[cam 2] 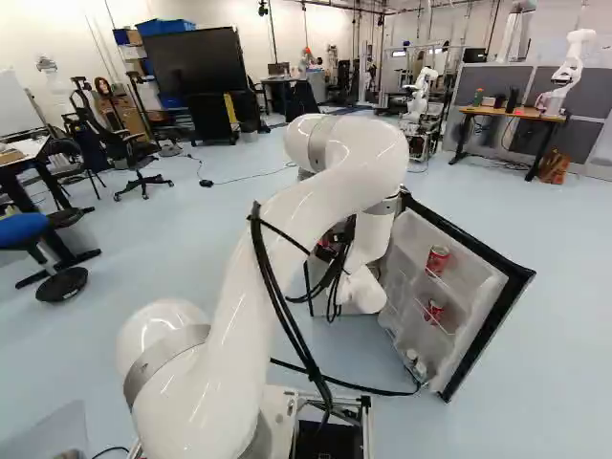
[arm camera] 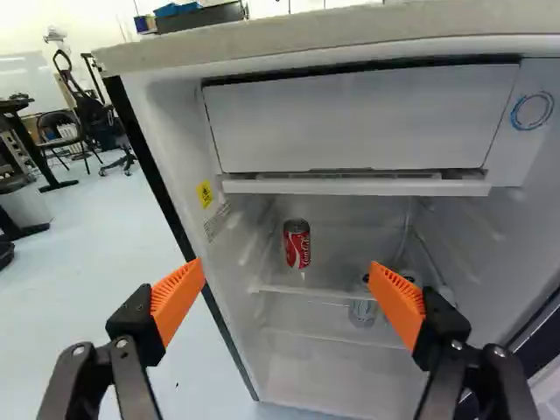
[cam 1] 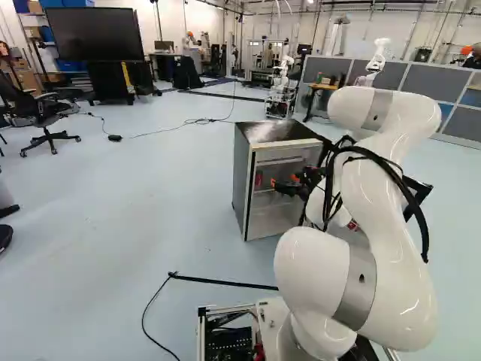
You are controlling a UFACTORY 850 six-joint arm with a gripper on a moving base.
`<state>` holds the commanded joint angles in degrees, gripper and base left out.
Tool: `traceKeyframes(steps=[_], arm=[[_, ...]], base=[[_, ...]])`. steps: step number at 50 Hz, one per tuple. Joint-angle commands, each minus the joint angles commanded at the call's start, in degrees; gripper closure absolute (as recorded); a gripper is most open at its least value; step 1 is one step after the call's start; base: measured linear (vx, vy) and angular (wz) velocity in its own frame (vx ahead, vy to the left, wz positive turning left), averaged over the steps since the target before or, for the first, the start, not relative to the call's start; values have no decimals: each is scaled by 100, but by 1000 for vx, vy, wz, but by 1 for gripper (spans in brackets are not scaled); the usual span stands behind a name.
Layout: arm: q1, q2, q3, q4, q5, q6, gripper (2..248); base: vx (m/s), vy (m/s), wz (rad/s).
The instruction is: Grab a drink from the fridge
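Note:
In the left base view my gripper [cam 1: 284, 181] is at the open front of the small fridge [cam 1: 239, 180]. The wrist view shows the gripper [arm camera: 287, 271] open and empty, its orange pads wide apart. Ahead, between the lines of the fingers, a red can [arm camera: 297, 243] stands upright on a shelf inside the fridge [arm camera: 359, 115]. A silvery can or bottle [arm camera: 362, 310] stands lower, partly hidden by one finger. The open fridge door [cam 2: 469, 330] holds a red can [cam 2: 437, 259] and another red can [cam 2: 433, 311] in the right base view.
A closed white compartment fills the fridge's upper part, above the can. The fridge's side wall [arm camera: 157, 149] runs beside one finger. A black cable [cam 1: 225, 282] lies on the floor before the base. Farther off are an office chair [cam 2: 134, 153] and another robot [cam 2: 421, 94].

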<state>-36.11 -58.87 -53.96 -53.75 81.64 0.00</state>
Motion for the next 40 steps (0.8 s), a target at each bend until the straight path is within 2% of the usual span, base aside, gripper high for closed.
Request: traceKeyframes(steps=[40], arm=[[272, -1211, -1457, 0, 0, 0, 3]], base=[[0, 0, 0]])
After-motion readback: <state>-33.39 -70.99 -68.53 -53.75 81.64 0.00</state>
